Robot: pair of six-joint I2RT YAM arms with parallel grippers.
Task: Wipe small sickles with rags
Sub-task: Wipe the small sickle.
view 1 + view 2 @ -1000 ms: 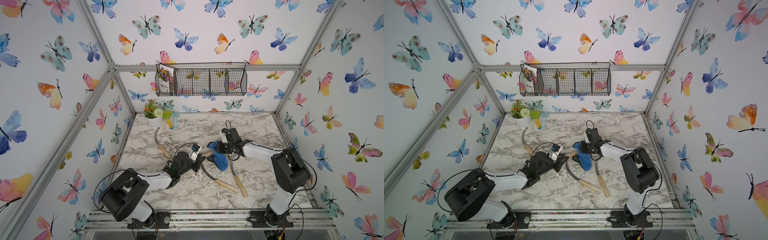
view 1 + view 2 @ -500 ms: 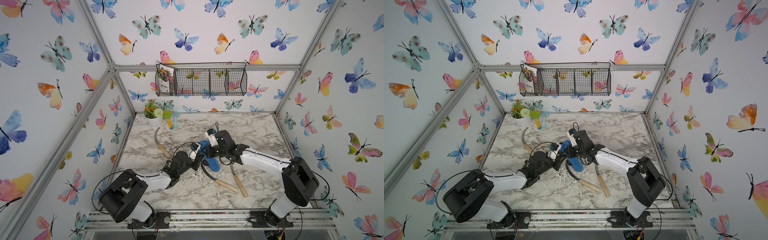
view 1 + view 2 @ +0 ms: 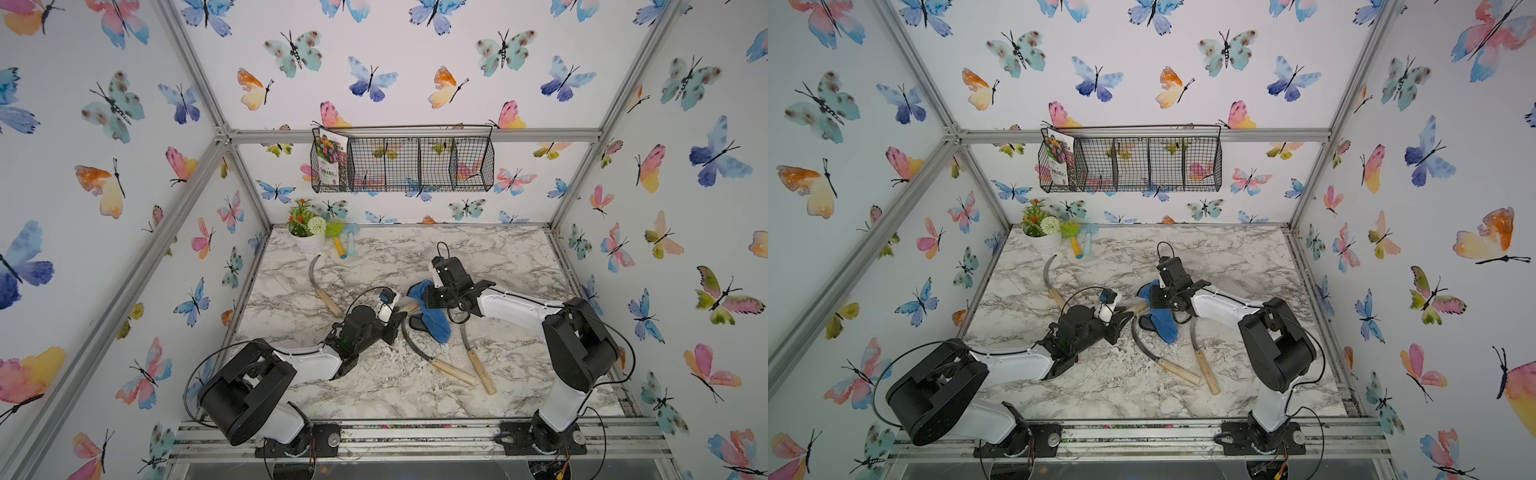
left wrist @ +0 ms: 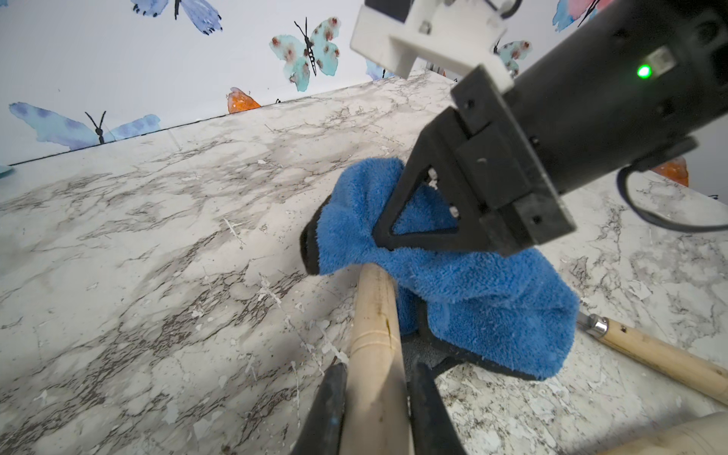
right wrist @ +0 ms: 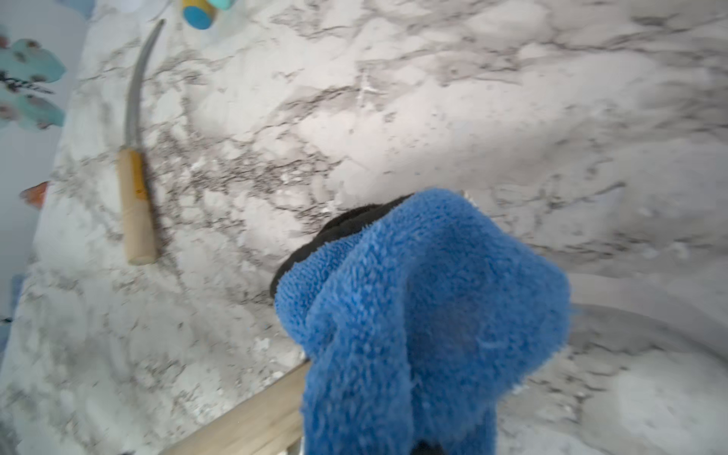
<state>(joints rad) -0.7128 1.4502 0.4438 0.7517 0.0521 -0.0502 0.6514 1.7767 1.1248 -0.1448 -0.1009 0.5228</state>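
The blue rag [image 3: 431, 321] was seen bunched near the middle of the marble tabletop [image 3: 511, 257], draped over the blade end of the gripped sickle [image 4: 374, 338], whose blade was hidden beneath the cloth. Only the pale wooden handle of that sickle was exposed, and it was raised at a slant off the surface. One fold of the rag was pinched in the right gripper [image 4: 388, 232], which was closed tight on the cloth, while the rest of the rag hung down to the tabletop. The handle was clamped between the two fingers of the left gripper [image 4: 376, 368], which was closed on the wood.

Just beside the lower end of the rag, toward the front edge, the near sickle [image 3: 432, 361] and the neighbouring sickle [image 3: 471, 357] were laid flat, close together, handles pointed to the front. Whether the rag touched their blades could not be told. The far sickle [image 5: 128, 153] was laid well apart, toward the back left corner, near a white flower pot [image 3: 309, 245] and two toy tools [image 3: 345, 248]. A black wire basket [image 3: 436, 166] was hung on the back wall above the tabletop
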